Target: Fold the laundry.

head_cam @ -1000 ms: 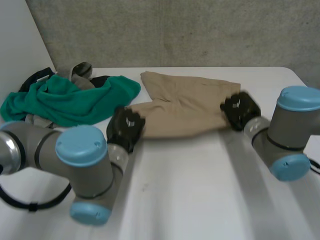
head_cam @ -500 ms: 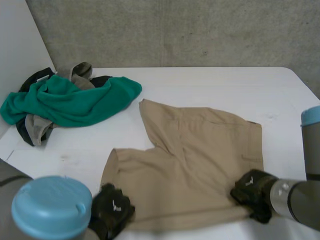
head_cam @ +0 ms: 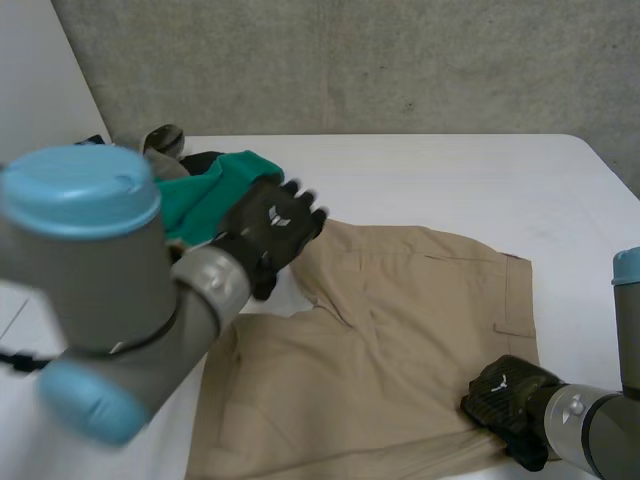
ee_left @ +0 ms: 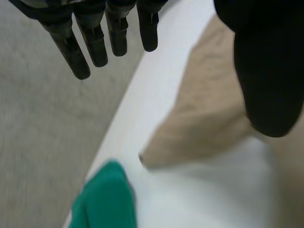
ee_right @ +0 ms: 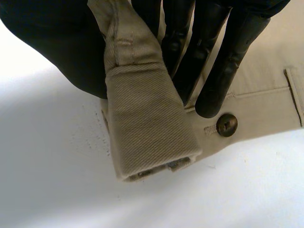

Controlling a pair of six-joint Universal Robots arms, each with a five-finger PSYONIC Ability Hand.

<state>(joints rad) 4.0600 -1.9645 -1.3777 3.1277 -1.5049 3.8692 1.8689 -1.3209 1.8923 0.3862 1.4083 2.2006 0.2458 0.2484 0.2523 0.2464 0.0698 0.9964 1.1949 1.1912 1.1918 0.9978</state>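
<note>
Khaki shorts (head_cam: 400, 320) lie spread, waistband (ee_right: 147, 109) pinched in the right robot hand (head_cam: 505, 395); left robot hand (head_cam: 268, 228) splayed, empty.

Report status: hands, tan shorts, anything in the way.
Left hand open, empty, by far leg of tan fabric shorts. Right hand pinching waistband corner. Shorts spread flat, unfolded. Green cloth heap beside that leg.

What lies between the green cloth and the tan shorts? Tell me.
Bare white table, seen in the left wrist view; the green cloth and tan shorts lie apart.
</note>
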